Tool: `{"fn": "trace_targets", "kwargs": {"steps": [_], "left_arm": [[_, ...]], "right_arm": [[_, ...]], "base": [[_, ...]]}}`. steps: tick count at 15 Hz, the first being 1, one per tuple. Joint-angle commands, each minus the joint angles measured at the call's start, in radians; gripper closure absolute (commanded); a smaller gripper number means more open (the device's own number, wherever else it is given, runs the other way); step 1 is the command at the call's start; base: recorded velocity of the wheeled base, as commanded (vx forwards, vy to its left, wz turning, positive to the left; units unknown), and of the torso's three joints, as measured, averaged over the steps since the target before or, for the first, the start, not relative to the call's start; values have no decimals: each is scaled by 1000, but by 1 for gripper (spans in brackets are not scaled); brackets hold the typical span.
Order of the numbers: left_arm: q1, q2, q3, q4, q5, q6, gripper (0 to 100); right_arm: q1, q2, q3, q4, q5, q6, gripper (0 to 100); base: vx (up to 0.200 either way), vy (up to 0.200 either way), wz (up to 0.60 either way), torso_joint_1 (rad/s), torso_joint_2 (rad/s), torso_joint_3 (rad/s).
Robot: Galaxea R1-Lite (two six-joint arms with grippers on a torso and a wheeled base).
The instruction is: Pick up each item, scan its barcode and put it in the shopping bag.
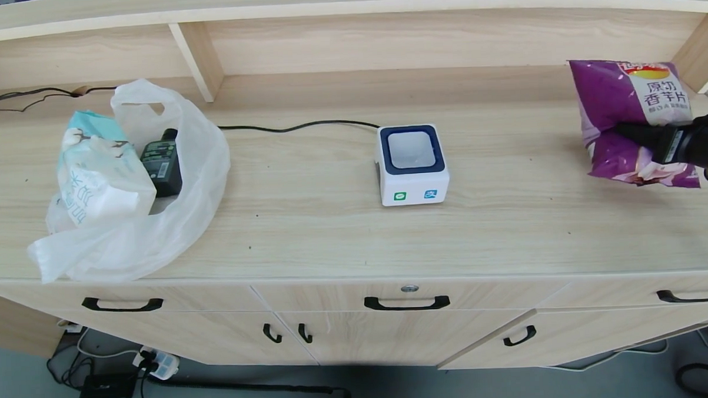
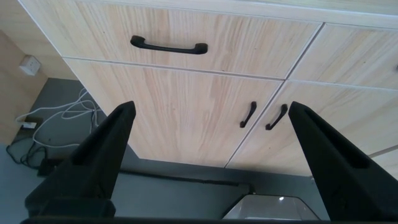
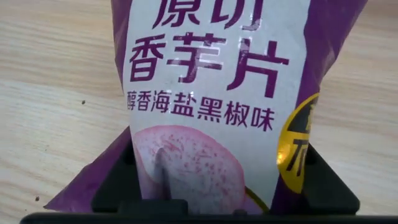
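Our right hand is pinching the lower part of the chips, which lie at the bench's right end, well apart from the scanner at the middle. We judge the grip is soft: we should lift gently, keep the bag from crumpling, and turn its barcode side down over the scanner window; we cannot see where the barcode is. Our left hand hangs spread before the drawers. The shopping bag lies at the left end with a tissue pack and a dark bottle inside. A cable runs behind the scanner.
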Motion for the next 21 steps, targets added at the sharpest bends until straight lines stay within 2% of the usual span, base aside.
{"fn": "trace_targets", "kwargs": {"steps": [1,4,6,9,11,12,16,18,21], "left_arm": [[0,0,0,-1,0,0,0],[0,0,0,-1,0,0,0],[0,0,0,-1,0,0,0],[0,0,0,-1,0,0,0],[0,0,0,-1,2,0,0],[0,0,0,-1,0,0,0],[0,0,0,-1,0,0,0],[0,0,0,-1,2,0,0],[0,0,0,-1,0,0,0]], "right_arm": [[24,-96,9,-21,6,51,100],[131,-220,49,-109,6,241,100],[258,-303,95,-110,5,341,100],[501,-369,248,-133,-1,436,100],[591,-364,343,-236,-1,533,100],[634,-341,397,-333,-1,617,100],[686,-202,532,-710,-1,858,100],[716,-167,587,-827,-1,964,100],[774,-163,578,-891,-3,1071,100]], "base": [[0,0,0,0,0,0],[0,0,0,0,0,0],[0,0,0,0,0,0],[0,0,0,0,0,0],[0,0,0,0,0,0],[0,0,0,0,0,0],[0,0,0,0,0,0],[0,0,0,0,0,0],[0,0,0,0,0,0]]}}
